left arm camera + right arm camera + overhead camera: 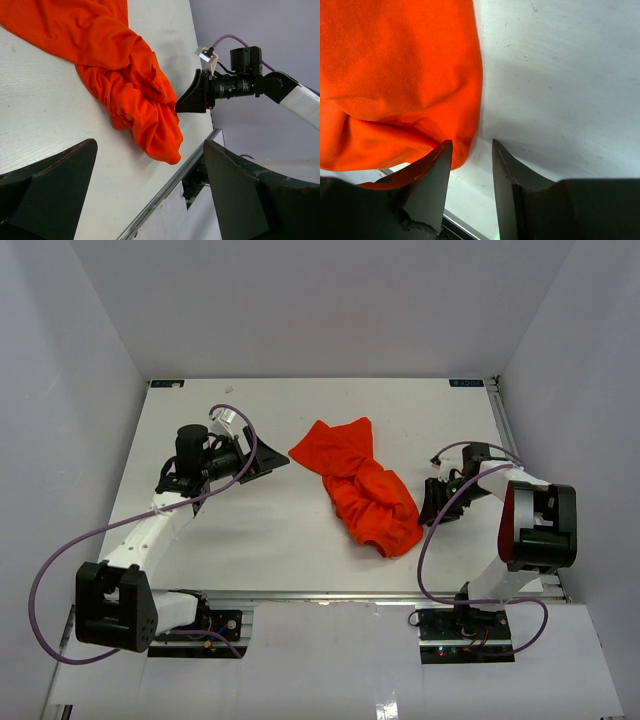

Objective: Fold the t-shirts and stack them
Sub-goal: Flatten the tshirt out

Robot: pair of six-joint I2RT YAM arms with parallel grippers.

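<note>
The orange-red t-shirt [360,488] lies crumpled in a long bunch on the middle of the white table [250,530], running from the far centre toward the near right. My left gripper [272,462] is wide open and empty, just left of the shirt's far end; in the left wrist view [150,200] the shirt [120,75] lies ahead of it. My right gripper [428,508] sits at the shirt's near right edge. In the right wrist view [470,144] its jaws stand slightly apart, with the shirt's edge [395,75] against the left fingertip [437,165] and nothing clamped.
A metal rail [330,594] runs along the table's near edge. Purple cables [40,580] loop off both arms. Grey walls [60,390] close in the left, right and far sides. The right gripper also shows in the left wrist view [192,97].
</note>
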